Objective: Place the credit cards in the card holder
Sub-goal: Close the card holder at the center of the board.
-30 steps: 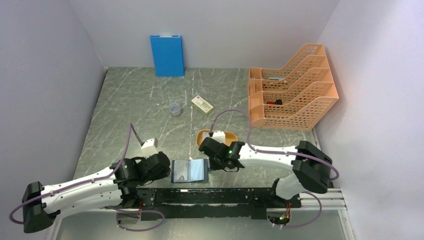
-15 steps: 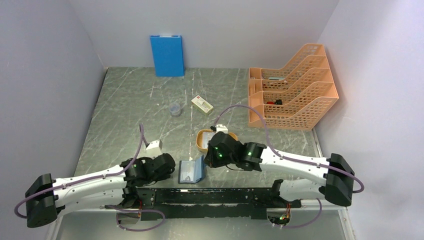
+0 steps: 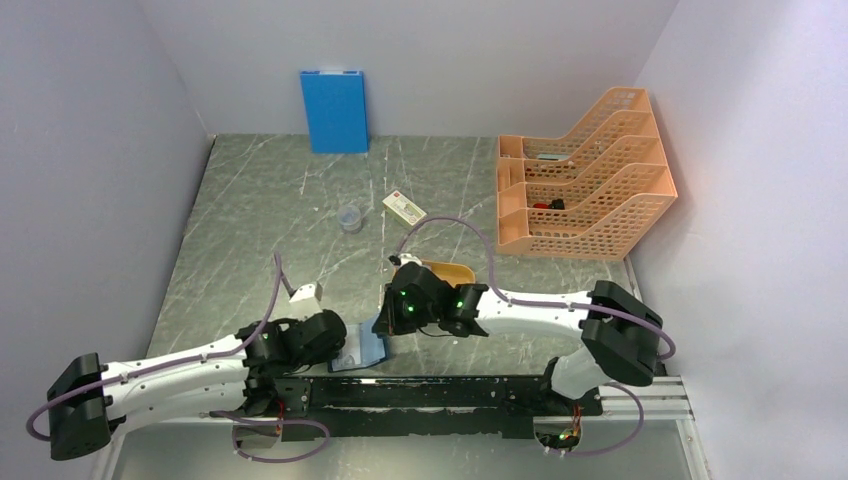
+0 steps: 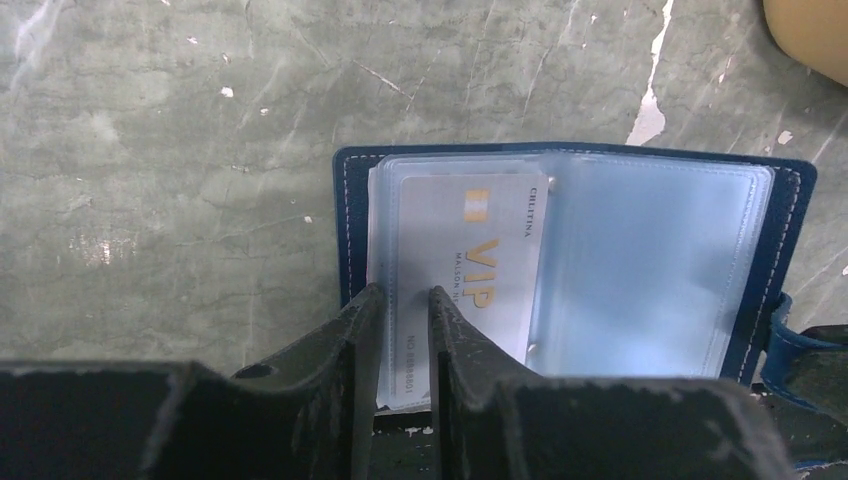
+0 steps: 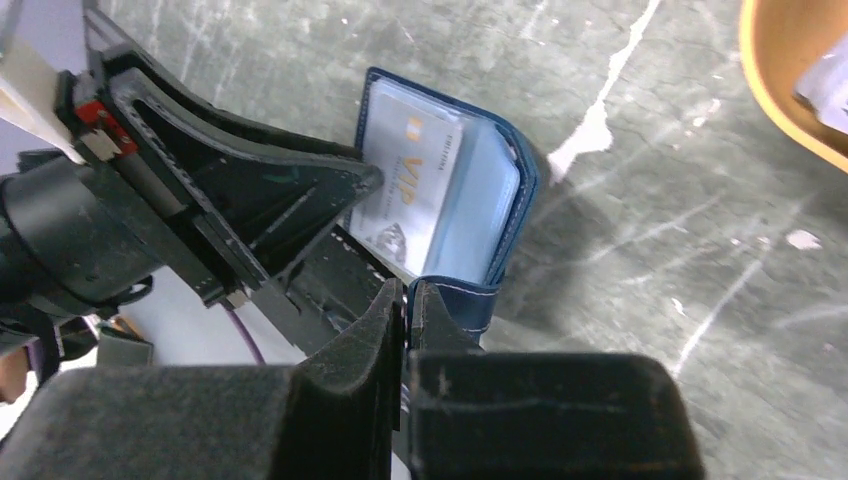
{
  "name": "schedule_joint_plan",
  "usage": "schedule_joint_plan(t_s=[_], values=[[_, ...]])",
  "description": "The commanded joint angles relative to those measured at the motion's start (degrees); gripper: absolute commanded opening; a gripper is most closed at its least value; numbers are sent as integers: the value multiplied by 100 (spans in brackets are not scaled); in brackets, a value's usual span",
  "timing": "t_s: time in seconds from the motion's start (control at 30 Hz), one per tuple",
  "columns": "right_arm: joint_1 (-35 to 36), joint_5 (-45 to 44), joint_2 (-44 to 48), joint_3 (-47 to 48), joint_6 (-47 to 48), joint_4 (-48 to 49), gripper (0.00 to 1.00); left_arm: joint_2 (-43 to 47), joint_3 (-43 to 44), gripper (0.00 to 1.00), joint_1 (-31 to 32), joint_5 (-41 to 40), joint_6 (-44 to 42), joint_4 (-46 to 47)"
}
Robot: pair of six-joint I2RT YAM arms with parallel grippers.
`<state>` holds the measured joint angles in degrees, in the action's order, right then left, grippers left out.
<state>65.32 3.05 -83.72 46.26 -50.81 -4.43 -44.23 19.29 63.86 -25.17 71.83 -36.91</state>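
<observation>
Left arm (image 3: 180,365) low, pointing 3 o'clock; left jaws narrowly astride credit card (image 4: 470,260) (grip indeterminable). Right arm (image 3: 540,305) pointing 9 o'clock; right jaws clamped on card holder (image 5: 522,190).

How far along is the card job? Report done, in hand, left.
Done: one whitish VIP plastic card sits in the open navy folding card holder's clear sleeve. In hand: right end effector pinches the holder's snap tab; left end effector, jaws slightly apart, rests at that card's near edge. Left: a pale item in the orange oval tray, possibly another card.

Top: overhead; wrists: close, share card holder (image 4: 650,260).
</observation>
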Motion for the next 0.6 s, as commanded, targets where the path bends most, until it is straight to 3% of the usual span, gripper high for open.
schedule_joint_plan(t_s=[0.0,0.17,0.33,0.47,0.57], values=[[6,217,-151,250,-180,666,0,124,-144,27,15,91,44,99],[-1,92,232,66,-238,793,0,-30,-260,25,15,237,-144,662],[6,-100,922,-363,-361,835,0,-756,-157,23,13,507,-471,1548],[2,-178,904,-421,-420,588,0,-1473,154,20,13,633,-643,2062],[-5,-214,770,-441,-446,617,0,-1661,379,19,19,553,-675,1944]])
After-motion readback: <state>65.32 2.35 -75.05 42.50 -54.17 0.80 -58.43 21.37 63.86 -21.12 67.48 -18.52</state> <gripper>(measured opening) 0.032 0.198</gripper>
